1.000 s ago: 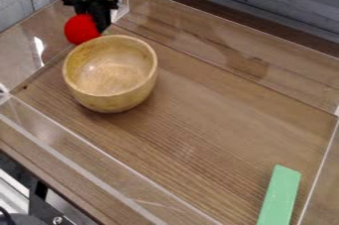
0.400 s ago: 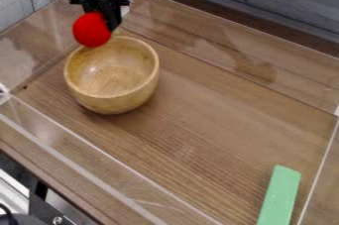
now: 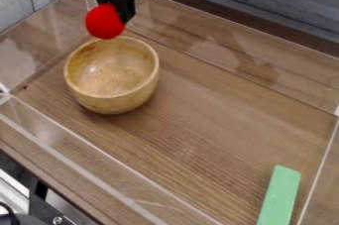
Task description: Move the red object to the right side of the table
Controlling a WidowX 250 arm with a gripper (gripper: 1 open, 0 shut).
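In the camera view, the red object [image 3: 105, 21] is held clamped in the closed hand [image 3: 115, 9], lifted clear of the bench [image 3: 225, 100] and carried from left of the wooden bowl [image 3: 111, 72] to above its far rim; transport rightward is judged underway

The red object [image 3: 105, 21], a small round bright red ball-like toy, is being held clear of the surface at the far left, gripped from above. The tabletop [image 3: 225, 120], brown wood-grain and edged by low clear acrylic walls, is being viewed at an angle.
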